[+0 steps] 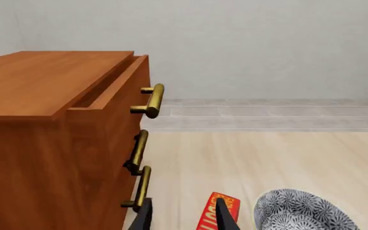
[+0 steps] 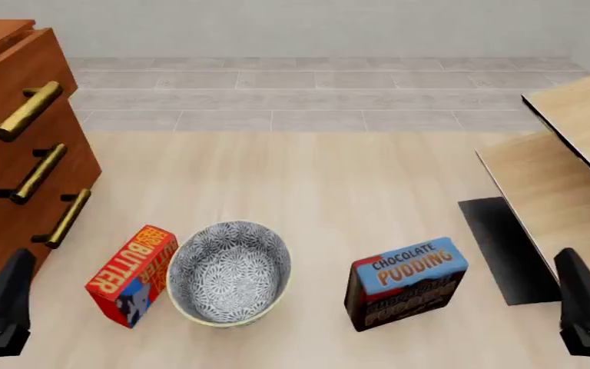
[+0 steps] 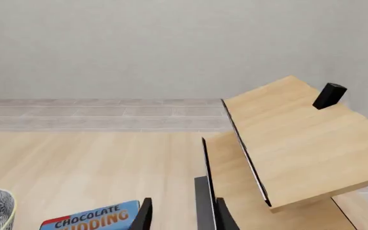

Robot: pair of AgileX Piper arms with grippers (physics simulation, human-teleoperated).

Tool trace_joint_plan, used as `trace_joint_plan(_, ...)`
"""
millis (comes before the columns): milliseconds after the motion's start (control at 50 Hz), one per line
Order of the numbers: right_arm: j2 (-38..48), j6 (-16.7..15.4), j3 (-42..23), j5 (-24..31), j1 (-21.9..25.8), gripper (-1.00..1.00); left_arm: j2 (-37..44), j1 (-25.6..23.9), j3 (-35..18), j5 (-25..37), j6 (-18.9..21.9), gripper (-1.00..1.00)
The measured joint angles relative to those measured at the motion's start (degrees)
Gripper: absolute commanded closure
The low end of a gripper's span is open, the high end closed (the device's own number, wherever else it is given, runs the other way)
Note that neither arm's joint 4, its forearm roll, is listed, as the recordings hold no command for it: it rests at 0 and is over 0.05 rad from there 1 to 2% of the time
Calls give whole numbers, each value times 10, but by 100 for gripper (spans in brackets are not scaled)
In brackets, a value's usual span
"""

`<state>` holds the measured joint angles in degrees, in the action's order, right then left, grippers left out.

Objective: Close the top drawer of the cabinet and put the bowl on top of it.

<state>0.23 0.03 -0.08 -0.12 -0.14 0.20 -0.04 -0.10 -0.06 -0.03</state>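
Bowl (image 2: pixel 230 273) beside left pincer (image 2: pixel 3 304)

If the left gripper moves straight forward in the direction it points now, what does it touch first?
Probably nothing soon: the left gripper points past the cabinet, which stays to one side, over bare table toward the far wall. Depth is uncertain.
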Motion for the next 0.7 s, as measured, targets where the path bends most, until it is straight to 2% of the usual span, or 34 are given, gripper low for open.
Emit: trace_joint_plan(700,7,-1,-1,-6,2,-100,18,-7,-9,0,-1,-100)
